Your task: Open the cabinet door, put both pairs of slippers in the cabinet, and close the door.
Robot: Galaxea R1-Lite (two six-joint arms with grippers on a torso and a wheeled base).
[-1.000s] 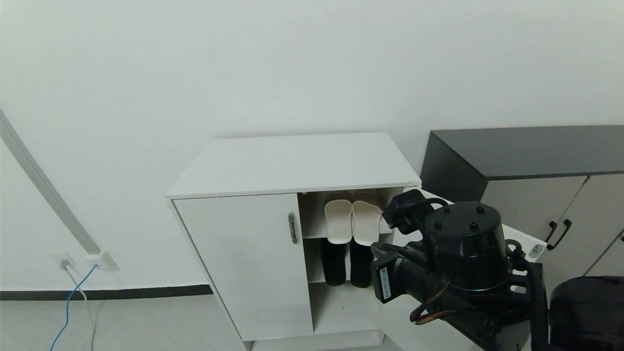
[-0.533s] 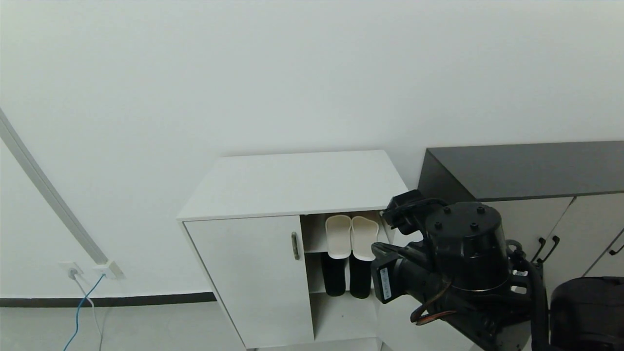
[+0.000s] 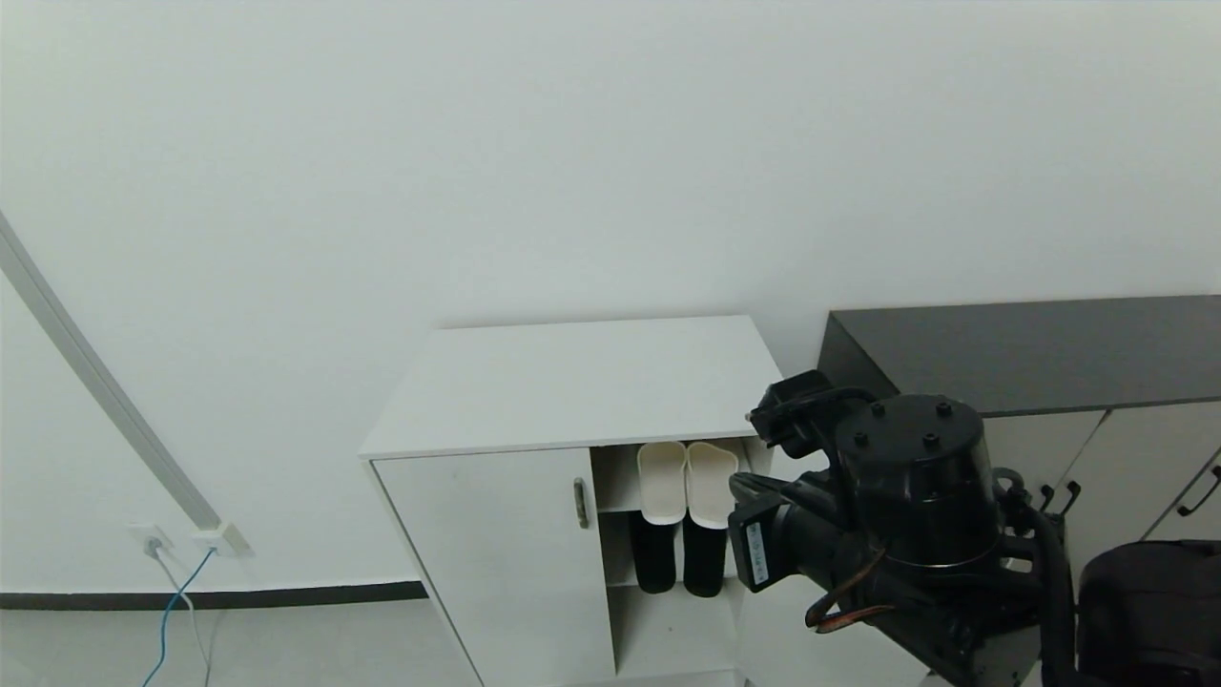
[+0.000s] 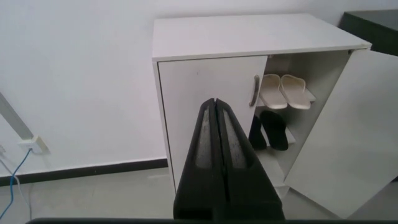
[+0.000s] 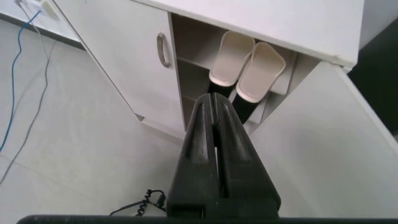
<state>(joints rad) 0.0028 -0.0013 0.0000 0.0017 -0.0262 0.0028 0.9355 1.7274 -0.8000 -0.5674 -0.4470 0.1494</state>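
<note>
Cannot see the cabinet (image 3: 572, 382) bottom, cut off at head view's lower edge, nor much of black slippers (image 5: 250, 111) behind right gripper (image 5: 214, 99)

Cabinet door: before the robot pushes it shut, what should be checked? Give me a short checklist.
1. White slippers on the upper shelf: ok.
2. Black slippers on the lower shelf: ok.
3. Slippers far enough back to clear the door: cannot tell; the white pair reaches the shelf's front edge.
4. Left door shut: ok.
5. Left gripper and right gripper shut and empty: ok.
6. Right gripper against the open right door: not ok; it points at the shelves, apart from the door.
</note>
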